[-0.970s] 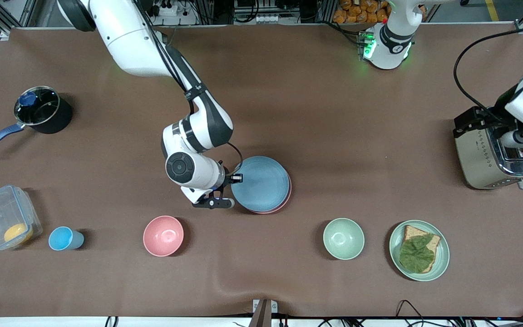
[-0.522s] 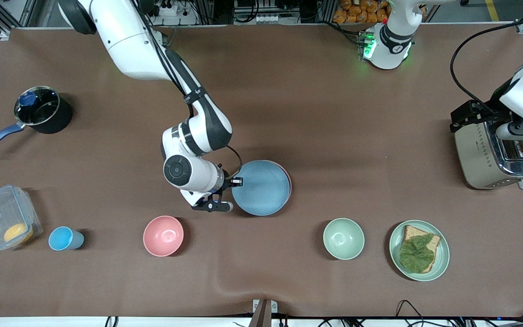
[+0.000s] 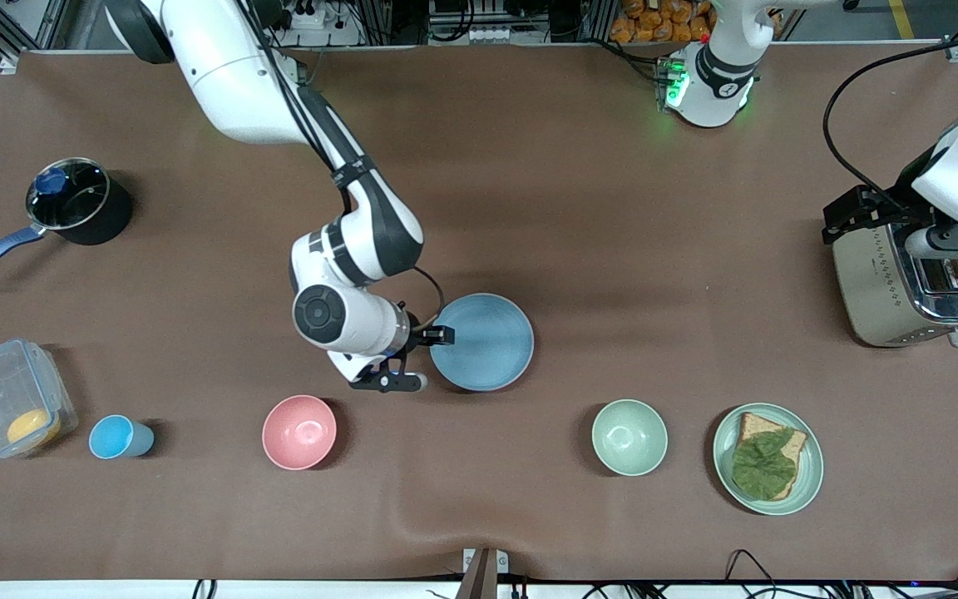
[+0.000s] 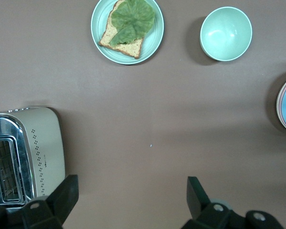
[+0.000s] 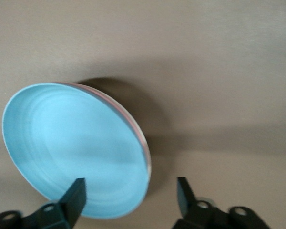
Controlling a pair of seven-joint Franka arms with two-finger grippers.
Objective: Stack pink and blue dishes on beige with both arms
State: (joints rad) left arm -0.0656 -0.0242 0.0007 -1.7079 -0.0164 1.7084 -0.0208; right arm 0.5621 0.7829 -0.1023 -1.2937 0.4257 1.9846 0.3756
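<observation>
Now the blue plate (image 3: 483, 342) lies on top of the stack near the table's (image 3: 579, 208) middle, with the pink plate's (image 5: 133, 125) rim showing just under it and something paler below that. The right pincer (image 3: 412, 356) sits beside the stack's edge, fingers spread and empty. The left pincer (image 4: 128, 200) hangs open beside the toaster (image 3: 903, 283).
</observation>
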